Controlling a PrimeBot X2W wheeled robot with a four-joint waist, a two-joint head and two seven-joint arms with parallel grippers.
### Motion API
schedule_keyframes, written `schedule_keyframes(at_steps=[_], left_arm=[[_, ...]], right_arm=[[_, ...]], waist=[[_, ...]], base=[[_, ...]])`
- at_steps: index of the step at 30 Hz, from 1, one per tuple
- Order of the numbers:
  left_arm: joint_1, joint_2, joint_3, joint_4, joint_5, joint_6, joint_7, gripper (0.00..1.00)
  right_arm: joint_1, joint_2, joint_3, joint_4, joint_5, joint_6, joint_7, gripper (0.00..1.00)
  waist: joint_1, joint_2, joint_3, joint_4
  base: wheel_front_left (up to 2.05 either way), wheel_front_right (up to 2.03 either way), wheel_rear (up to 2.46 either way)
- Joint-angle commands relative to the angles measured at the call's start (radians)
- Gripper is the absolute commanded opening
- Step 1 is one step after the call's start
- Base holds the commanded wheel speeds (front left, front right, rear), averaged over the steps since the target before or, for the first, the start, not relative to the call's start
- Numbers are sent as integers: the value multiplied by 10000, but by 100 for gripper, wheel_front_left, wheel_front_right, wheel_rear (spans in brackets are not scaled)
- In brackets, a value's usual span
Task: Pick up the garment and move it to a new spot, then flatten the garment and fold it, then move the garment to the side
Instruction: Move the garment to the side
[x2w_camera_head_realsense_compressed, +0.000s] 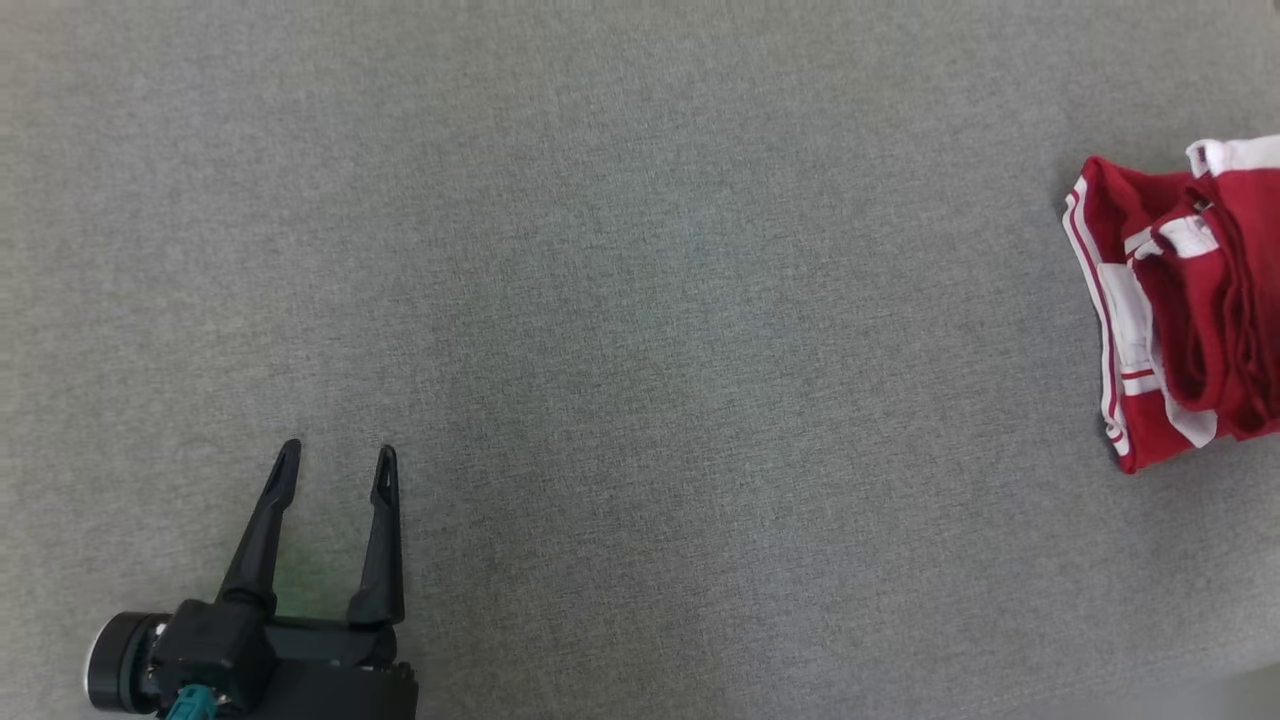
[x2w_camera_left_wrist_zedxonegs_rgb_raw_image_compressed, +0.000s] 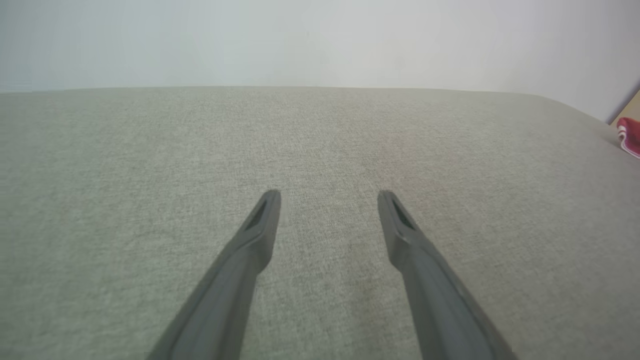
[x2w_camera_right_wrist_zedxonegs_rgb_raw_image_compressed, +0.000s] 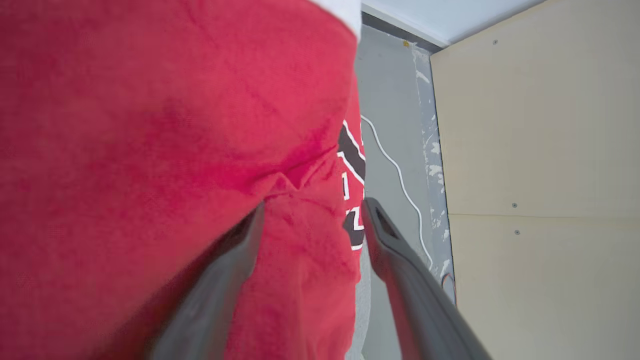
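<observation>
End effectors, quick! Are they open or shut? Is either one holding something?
Left end effector: open, holding nothing.
Right end effector: open, red garment between its fingers, not pinched.

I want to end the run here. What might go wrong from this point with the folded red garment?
1. The garment lies close to the right edge of the grey surface, and the right wrist view shows floor just beside it. A nudge might tip it off.
2. The right jaws stand apart with red cloth between them. Pulling back may snag the cloth and spoil the fold.
</observation>
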Motion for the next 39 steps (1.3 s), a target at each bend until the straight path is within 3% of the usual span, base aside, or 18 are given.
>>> schedule_keyframes(at_steps=[1, 6, 11, 19, 27, 33, 39], left_arm=[[-89, -3, 29, -4, -112, -39, 3, 100], [193, -61, 148, 161, -410, 66, 3, 100], [670, -96, 322, 360, -645, 268, 3, 100], [1589, -109, 388, 681, -1118, 624, 1, 100], [1765, -108, 505, 1013, -1177, 704, 3, 100], [1898, -105, 806, 1346, -1043, 452, 3, 100], [2035, -108, 1095, 1580, -828, 193, 3, 100]], right_arm=[[224, 133, -130, -30, -80, -33, -42, 100], [1053, 1082, -943, -728, -57, -33, -950, 100], [2180, 1764, -1035, -1747, 409, -33, -2106, 100], [4161, 2109, -370, -3646, 1511, -33, -3345, 100], [5738, 2682, 10, -5312, 2219, -33, -5040, 100], [6511, 3217, 40, -5423, 2126, -33, -6317, 100], [6748, 3700, 86, -4806, 2339, -34, -6858, 100]], waist=[[-2, -1, -229, 26], [-2, -1, -1163, 117], [-2, -1, -2408, 132], [-2, -1, -4142, 222], [-2, -1, -4734, 570], [-2, -1, -5066, 762], [-2, -1, -5272, 814]], base=[[0, 0, 0], [0, 0, 0], [0, 0, 0], [0, 0, 0], [0, 0, 0], [0, 0, 0], [0, 0, 0]])
